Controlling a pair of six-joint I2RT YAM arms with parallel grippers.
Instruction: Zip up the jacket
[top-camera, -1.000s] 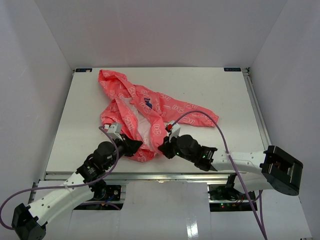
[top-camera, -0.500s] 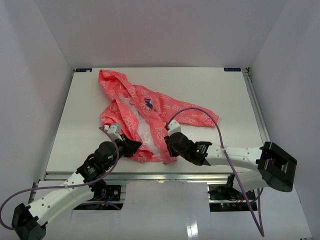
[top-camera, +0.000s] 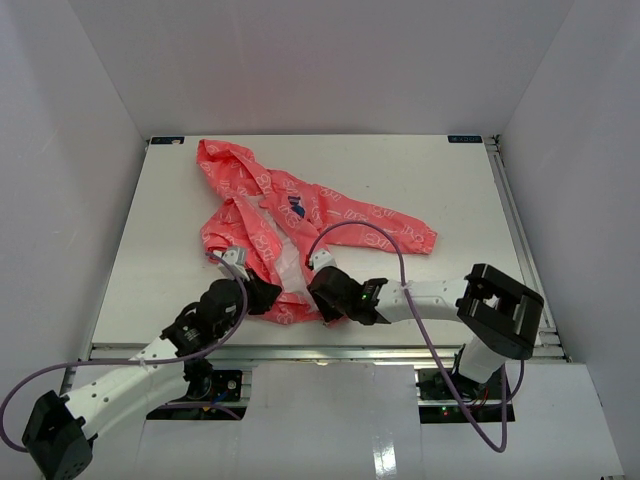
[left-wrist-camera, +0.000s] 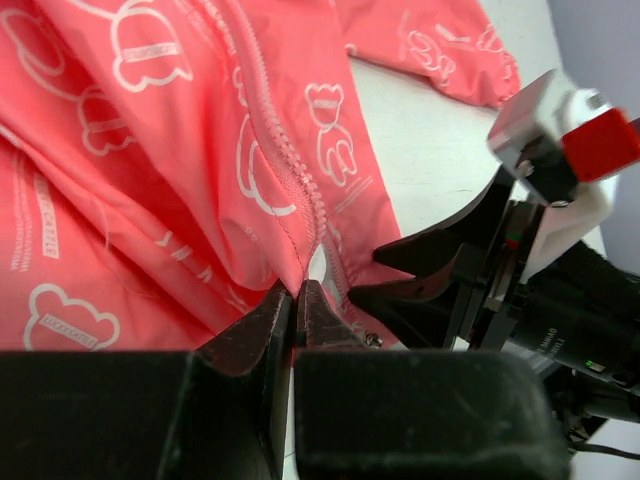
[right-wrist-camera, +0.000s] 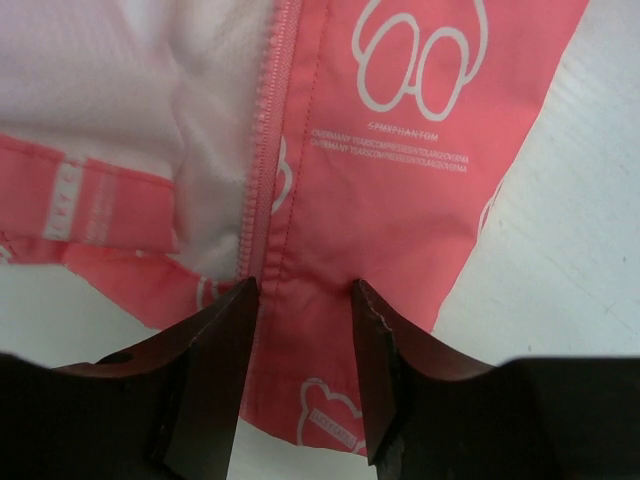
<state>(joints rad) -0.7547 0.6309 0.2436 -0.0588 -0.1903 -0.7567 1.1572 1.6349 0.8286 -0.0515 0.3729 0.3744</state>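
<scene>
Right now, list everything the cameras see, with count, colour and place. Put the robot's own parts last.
jacket: one, coral pink with white outline print and paler lining, crumpled on the table left of centre, front open.
zip: one, pink teeth, along the jacket's front edge.
chest logo: one, dark blue, on the jacket's front.
table: one, white, under everything.
walls: three, pale grey-white, left, back and right of the table.
cables: two, purple, one near left, one near right.
left gripper: one, black, at the jacket's near hem, shut on the fabric by the zip.
right gripper: one, black, beside the left one, jaws apart over the hem next to the zip.
</scene>
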